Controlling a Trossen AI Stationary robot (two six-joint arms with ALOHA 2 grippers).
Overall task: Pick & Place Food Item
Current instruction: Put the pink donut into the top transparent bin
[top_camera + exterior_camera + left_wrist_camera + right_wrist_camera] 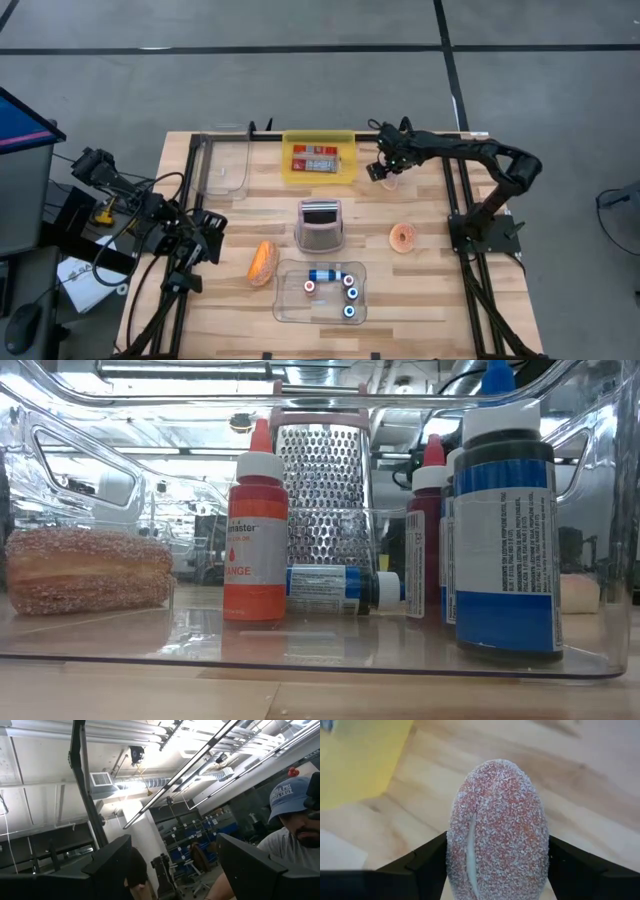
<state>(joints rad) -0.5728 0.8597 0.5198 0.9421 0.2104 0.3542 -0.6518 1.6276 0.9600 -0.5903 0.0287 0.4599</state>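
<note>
A sugar-coated oval pastry (497, 820) with a slit along it sits between the two fingers of my right gripper (497, 852). That gripper (385, 172) hangs over the table's far right part, just right of the yellow tray (345, 170), and is shut on the pastry. My left gripper (205, 240) waits at the table's left side. It points up into the room and is open (172, 865) with nothing between its fingers. My right gripper pinches the pastry's two long sides (455, 852) between its two fingers, which come steeply from above and point down. The pastry's sugared top faces the camera. Whether its underside still rests on the wooden table, I cannot tell.
On the table lie a long sugared doughnut (262, 263), a ring doughnut (403, 237) and a metal grater (320, 225). A clear bin (285, 305) holds several bottles, and another clear container (227, 165) stands at the far left. A person (292, 820) shows beyond the table.
</note>
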